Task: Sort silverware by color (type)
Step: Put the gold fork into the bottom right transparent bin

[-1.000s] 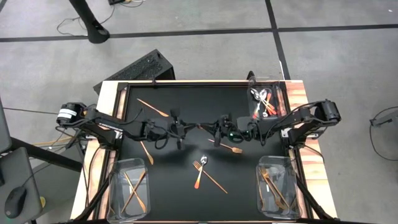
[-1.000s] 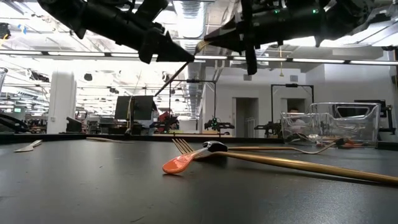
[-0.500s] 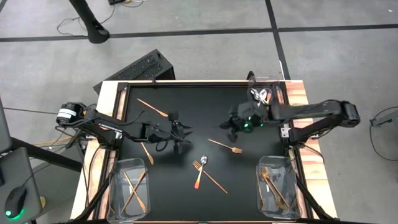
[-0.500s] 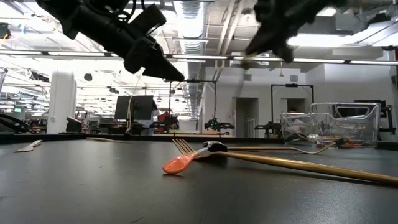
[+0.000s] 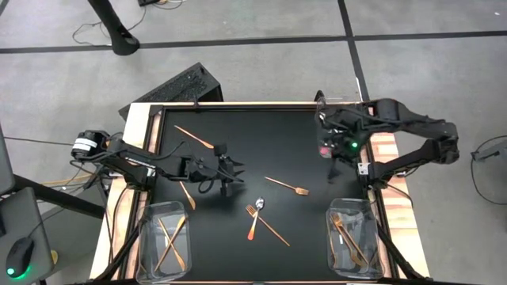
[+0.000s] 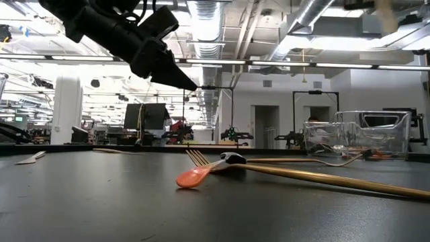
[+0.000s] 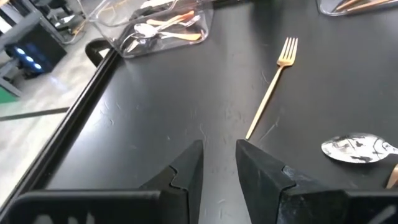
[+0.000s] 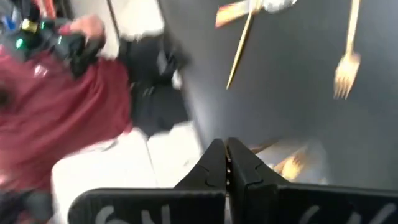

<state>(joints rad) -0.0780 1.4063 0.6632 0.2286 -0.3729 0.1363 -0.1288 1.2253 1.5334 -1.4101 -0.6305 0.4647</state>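
My left gripper [image 5: 229, 172] hovers left of the table's middle, slightly open and empty [image 7: 219, 163]. My right gripper [image 5: 328, 150] is up at the near end of the far-right bin [image 5: 356, 119], which holds silver pieces with red-orange handles; its fingers are shut [image 8: 226, 152]. A gold fork [image 5: 288, 187] lies flat on the black mat. So do an orange-handled silver spoon crossed over a gold fork [image 5: 272, 229], and two gold pieces [image 5: 195, 136] [image 5: 187, 195]. My right gripper has its fingers [image 8: 211, 158] shut together, and the wrist view shows nothing between them. A small reddish bit [image 5: 323, 148] sits by the fingertips in the high view. Whether the gripper holds it I cannot tell.
Two clear bins with gold pieces stand at the near-left [image 5: 146, 237] and near-right [image 5: 372, 237] corners. The mat has a raised black rim [image 5: 158, 131]. A person in red [image 8: 56, 106] shows beyond the table. Free mat lies at the far middle.
My right gripper has drawn away from my left gripper at the table's middle, swinging toward the far right edge until it is over the far-right bin, turning as it went. The pieces on the mat have stayed put.
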